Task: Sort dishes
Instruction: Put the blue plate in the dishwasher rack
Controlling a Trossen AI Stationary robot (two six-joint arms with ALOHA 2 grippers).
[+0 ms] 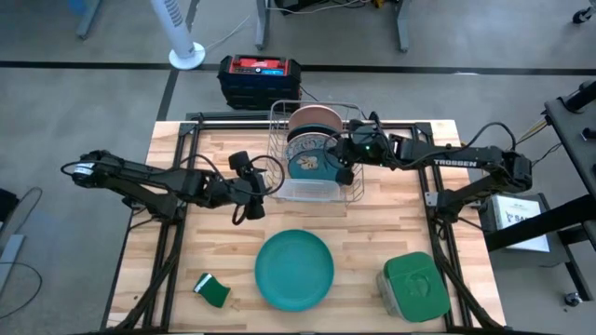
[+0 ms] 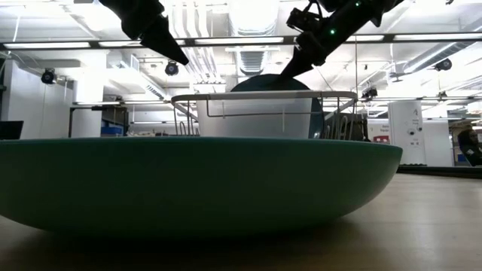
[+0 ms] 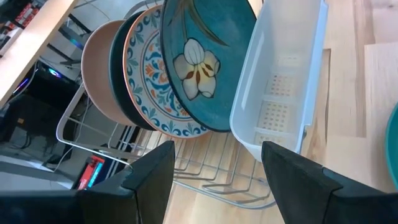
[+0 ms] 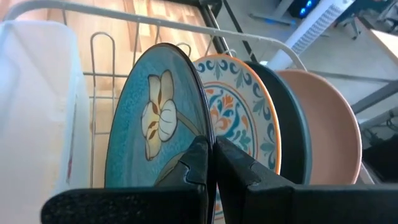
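Wooden slats of the butcher-block desk (image 1: 223, 186) carry a wire dish rack (image 1: 279, 121) at the far edge, where four round plates stand upright in a row: a salmon-pink plate (image 4: 333, 130) at the back, a dark teal plate (image 4: 292, 124), a white plate with blue-red ornament (image 4: 239, 112) and a teal plate with a cream flower (image 4: 161, 124) at the front, beside a white plastic cutlery tray (image 3: 280, 87). Right gripper (image 4: 212, 163), fingers pressed together, pinches the flowered plate's rim. Left gripper (image 1: 250, 186) hovers near the rack, fingers spread wide and empty. A bright teal-green plate (image 1: 294, 270) lies flat near the front edge, between a small green sponge (image 1: 214, 291) and a square green-lidded container (image 1: 414, 284)
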